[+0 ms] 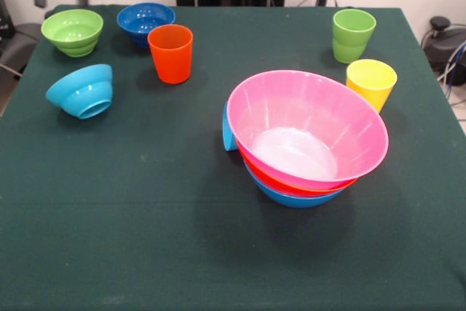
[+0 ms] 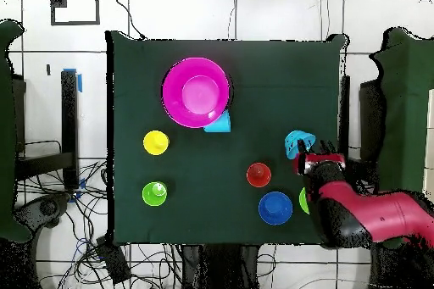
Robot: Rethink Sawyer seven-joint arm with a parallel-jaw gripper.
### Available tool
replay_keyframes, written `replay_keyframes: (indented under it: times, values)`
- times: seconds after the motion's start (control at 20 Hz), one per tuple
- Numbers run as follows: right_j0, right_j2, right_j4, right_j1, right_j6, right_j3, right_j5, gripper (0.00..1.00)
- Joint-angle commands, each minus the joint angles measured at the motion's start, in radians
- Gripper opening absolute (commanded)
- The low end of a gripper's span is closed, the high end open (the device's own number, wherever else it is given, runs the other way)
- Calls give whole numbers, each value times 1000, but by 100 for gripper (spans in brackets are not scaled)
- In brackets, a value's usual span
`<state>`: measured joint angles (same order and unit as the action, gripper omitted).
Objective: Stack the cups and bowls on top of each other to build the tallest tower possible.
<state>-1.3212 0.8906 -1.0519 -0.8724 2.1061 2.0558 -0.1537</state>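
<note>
Pink tops the tower point(image 1: 306, 136). My gripper point(image 2: 315, 157) hovers by the light blue bowl point(image 2: 296, 142), fingers unreadable; grasping it comes next.

This looks like a robotics lab: a square table covered in dark green cloth point(image 1: 145, 253) stands on a pale tiled floor point(image 2: 280, 14) marked with black tape lines, tangled black cables point(image 2: 59, 209) trail round its edges, and a red and black robot arm point(image 2: 373, 218) reaches in beside it.
</note>
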Motion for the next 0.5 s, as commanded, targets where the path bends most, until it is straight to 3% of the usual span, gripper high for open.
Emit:
replay_keyframes:
  times: [0.05,0.15,0.25,0.3,0.5]
  values:
    - [-27,47,44,-56,-1,182,45,100]
    - [-11,20,23,-68,15,181,77,100]
    - [71,-108,-43,-101,57,165,194,100]
    - [147,-234,-63,-106,43,137,295,100]
    - [354,-583,53,18,-153,31,576,100]
